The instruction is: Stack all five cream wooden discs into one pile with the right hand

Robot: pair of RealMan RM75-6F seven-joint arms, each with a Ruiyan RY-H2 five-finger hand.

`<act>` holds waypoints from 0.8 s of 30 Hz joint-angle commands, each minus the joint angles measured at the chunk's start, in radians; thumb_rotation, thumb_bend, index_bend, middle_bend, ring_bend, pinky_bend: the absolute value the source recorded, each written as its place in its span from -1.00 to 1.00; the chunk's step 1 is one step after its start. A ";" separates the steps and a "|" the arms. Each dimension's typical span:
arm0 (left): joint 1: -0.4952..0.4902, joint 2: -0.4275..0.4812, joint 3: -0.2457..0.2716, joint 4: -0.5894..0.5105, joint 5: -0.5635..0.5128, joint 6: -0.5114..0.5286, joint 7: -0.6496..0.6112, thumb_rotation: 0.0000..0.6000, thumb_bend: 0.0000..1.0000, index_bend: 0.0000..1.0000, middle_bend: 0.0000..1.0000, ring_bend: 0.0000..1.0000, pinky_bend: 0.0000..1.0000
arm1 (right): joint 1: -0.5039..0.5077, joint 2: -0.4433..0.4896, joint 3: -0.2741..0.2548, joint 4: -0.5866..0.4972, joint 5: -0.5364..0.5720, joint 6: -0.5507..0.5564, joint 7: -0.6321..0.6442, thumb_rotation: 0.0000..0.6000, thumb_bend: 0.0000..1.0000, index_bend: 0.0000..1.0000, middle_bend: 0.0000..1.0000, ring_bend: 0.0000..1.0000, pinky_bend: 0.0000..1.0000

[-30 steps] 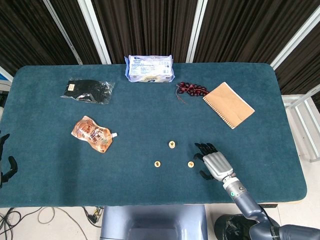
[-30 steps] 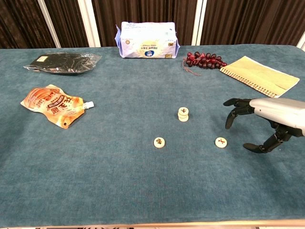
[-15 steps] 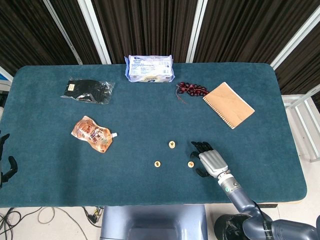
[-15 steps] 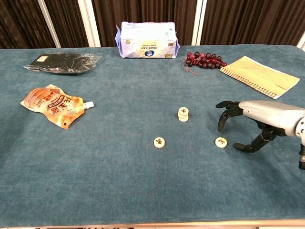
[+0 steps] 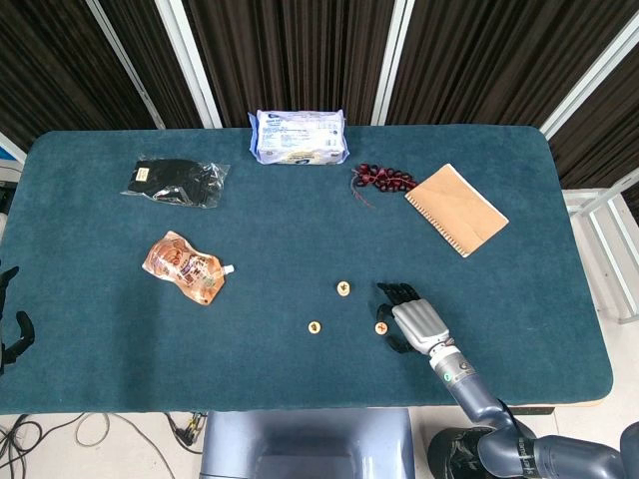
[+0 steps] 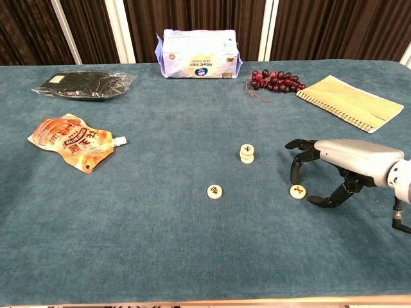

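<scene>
The right hand [image 6: 324,168] arches over a single cream disc [image 6: 297,191] on the counter [image 6: 160,244], fingers [image 6: 297,162] spread and holding nothing; whether a fingertip touches it is hard to tell. A short pile of discs [image 6: 247,153] stands near, another lone disc [image 6: 215,191] further left. The left hand [image 5: 10,319] hangs released over the counter's left end.

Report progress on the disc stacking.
Partly done: a small pile of cream discs already stands mid-table; its exact count is hard to read. In hand: nothing yet; the right hand hovers open over the right loose disc. Left: that disc and the left loose disc must join the pile.
</scene>
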 commanded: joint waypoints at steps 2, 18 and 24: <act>0.000 0.000 0.000 0.000 0.000 0.000 0.001 1.00 0.25 -0.72 -1.00 -1.00 -1.00 | -0.002 -0.004 0.000 0.007 -0.001 -0.005 0.003 1.00 -0.14 -0.17 -1.00 -1.00 -1.00; 0.000 0.001 -0.002 0.001 -0.003 0.000 -0.001 1.00 0.25 -0.72 -1.00 -1.00 -1.00 | -0.002 -0.014 0.007 0.020 -0.001 -0.025 0.015 1.00 -0.14 -0.12 -1.00 -1.00 -1.00; 0.000 -0.001 -0.002 0.001 -0.003 0.001 0.000 1.00 0.25 -0.72 -1.00 -1.00 -1.00 | -0.004 -0.016 0.007 0.021 -0.002 -0.029 0.018 1.00 -0.14 -0.08 -1.00 -1.00 -1.00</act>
